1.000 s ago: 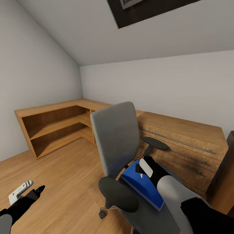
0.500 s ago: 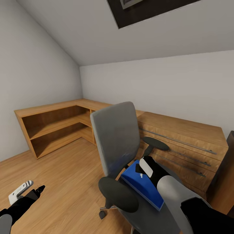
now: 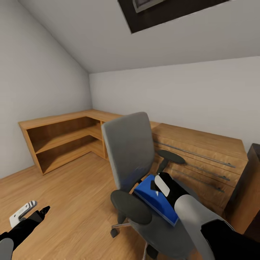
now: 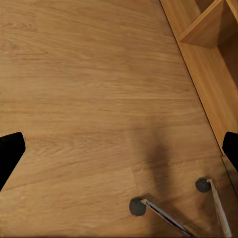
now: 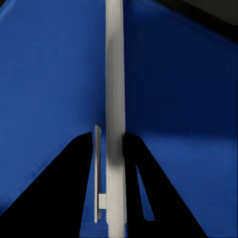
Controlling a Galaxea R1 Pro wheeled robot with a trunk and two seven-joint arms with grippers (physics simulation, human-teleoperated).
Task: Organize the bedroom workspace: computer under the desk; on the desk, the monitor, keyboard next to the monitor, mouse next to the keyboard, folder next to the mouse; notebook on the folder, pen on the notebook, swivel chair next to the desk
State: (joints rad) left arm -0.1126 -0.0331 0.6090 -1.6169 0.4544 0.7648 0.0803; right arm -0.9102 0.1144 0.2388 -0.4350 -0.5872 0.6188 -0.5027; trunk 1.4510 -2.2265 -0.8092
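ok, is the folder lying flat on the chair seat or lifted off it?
Cannot tell for sure. The blue folder sits tilted over the swivel chair seat, and the right gripper fingers are around a white pen; contact with the seat isn't visible.

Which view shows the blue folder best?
The head view: the folder lies whole on the swivel chair seat. The right wrist view shows only its blue cover close up, with a white pen between the right gripper fingers.

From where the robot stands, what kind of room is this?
Probably a home workroom under a sloped ceiling: a grey swivel chair carrying a blue folder, low wooden corner shelves, a wooden drawer unit, and wood flooring.
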